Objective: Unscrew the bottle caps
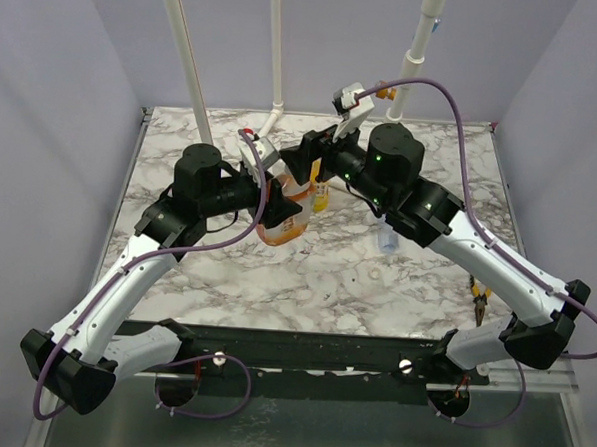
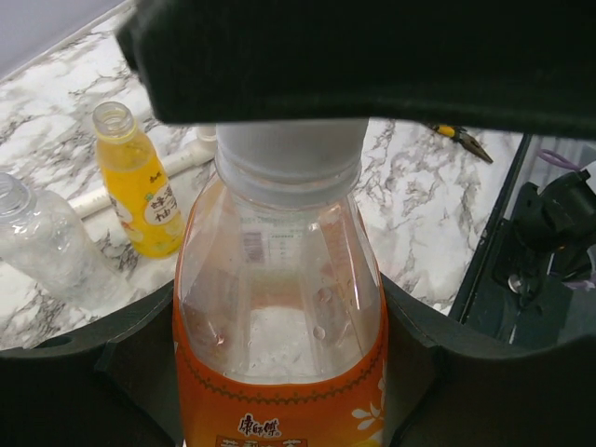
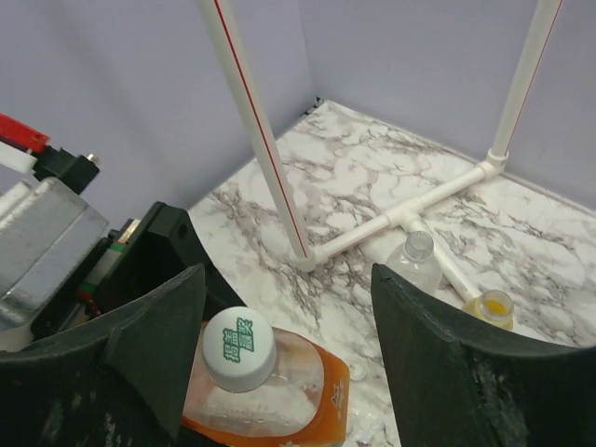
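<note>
Orange-labelled bottle bears red Chinese characters; its white cap green ones.

The top view looks steeply down from high behind the near edge, taking in the whole marble tabletop from afar. The left wrist view sits right behind the left hand, looking down at a slant, with the orange bottle filling the picture. The right wrist view looks down through the right hand onto that bottle's cap, very near. All three share this bottle; both wrist views also catch the yellow bottle beyond the hand
</note>
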You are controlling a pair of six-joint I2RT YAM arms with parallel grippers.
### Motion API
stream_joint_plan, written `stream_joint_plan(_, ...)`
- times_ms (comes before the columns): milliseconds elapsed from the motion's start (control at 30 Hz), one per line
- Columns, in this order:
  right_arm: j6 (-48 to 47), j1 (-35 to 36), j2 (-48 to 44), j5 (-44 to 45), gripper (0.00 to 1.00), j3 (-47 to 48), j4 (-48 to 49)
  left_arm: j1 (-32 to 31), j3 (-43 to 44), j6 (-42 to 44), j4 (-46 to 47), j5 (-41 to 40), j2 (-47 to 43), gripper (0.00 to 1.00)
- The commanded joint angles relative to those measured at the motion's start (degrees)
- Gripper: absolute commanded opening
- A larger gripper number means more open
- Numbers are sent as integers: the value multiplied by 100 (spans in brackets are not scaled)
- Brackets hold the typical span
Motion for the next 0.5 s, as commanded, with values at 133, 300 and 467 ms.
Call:
stream_joint_plan(133, 309, 3, 19, 18, 72, 64, -176, -21, -13, 114, 28, -587, -59, 0)
stream_joint_plan(300, 601, 3, 162, -100, 73, -3, -228, -21, -5, 114, 82, -665, -40, 0)
stream_joint_plan(467, 803, 3, 205, -134, 66, -141, -119, -21, 11, 72, 110, -612, -31, 0)
